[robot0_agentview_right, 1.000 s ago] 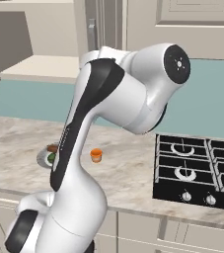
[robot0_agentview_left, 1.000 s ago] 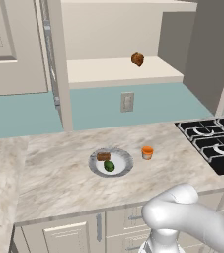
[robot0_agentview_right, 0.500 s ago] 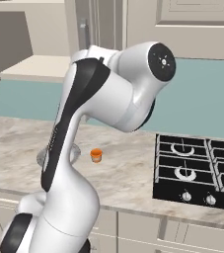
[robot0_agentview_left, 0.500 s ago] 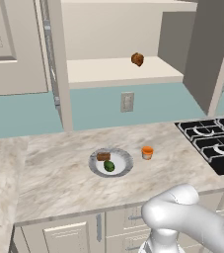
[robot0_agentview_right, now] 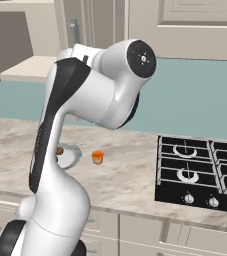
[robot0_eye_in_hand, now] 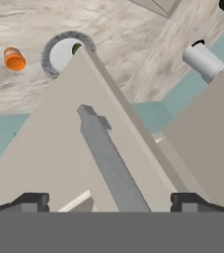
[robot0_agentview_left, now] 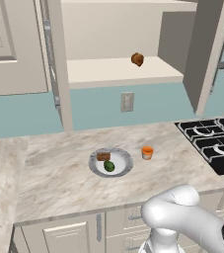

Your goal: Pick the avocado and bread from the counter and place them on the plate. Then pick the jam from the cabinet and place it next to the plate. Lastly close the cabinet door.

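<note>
I see the fingers point(robot0_eye_in_hand: 108, 200) spread wide around the cabinet door's silver handle point(robot0_eye_in_hand: 111, 163). Bread point(robot0_agentview_left: 102, 156) and avocado point(robot0_agentview_left: 109, 166) lie on the plate point(robot0_agentview_left: 124, 167); the jam point(robot0_agentview_left: 147, 152) stands just beside it on the counter point(robot0_agentview_left: 54, 173).

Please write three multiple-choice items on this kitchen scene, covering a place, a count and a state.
1. Where does the jam stand?
A. on the cabinet shelf
B. on the counter beside the plate
C. on the stove

2. How many food items lie on the plate?
A. none
B. two
C. four

3. In what state are the cabinet doors?
A. open
B. both shut
C. taken off

Key: 1 B, the orange jar stands on the counter just right of the plate. 2 B, the bread and the avocado lie on it. 3 A, the shelf of the cabinet is exposed, with a brown lump on it, and the hand view shows the gripper with fingers wide apart either side of a door's silver handle.
</note>
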Motion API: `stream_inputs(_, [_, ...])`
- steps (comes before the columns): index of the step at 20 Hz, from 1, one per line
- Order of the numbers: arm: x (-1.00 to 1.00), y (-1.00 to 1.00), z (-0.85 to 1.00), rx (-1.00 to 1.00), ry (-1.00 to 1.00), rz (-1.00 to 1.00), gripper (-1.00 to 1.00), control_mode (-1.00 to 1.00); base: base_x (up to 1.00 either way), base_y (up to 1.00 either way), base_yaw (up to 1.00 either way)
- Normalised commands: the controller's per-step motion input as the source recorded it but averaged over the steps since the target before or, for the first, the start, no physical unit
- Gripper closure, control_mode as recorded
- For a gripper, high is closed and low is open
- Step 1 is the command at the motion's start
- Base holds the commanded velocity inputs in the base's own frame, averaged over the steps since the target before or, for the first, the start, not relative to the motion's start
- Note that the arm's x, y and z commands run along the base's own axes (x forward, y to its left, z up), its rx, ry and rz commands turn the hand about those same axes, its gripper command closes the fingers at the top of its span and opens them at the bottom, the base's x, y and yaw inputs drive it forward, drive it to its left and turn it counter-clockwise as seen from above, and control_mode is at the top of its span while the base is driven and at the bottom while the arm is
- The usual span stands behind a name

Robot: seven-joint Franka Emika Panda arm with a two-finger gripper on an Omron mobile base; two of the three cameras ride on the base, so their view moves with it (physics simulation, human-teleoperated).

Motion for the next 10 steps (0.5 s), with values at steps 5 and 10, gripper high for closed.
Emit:
stream_inputs(5, [0.0, 0.28, 0.0, 0.0, 0.0, 0.0, -1.0, -1.0, 0.0, 0.0, 0.0])
stream_inputs(10, [0.03, 0.13, 0.0, 0.0, 0.0, 0.0, -1.0, -1.0, 0.0, 0.0, 0.0])
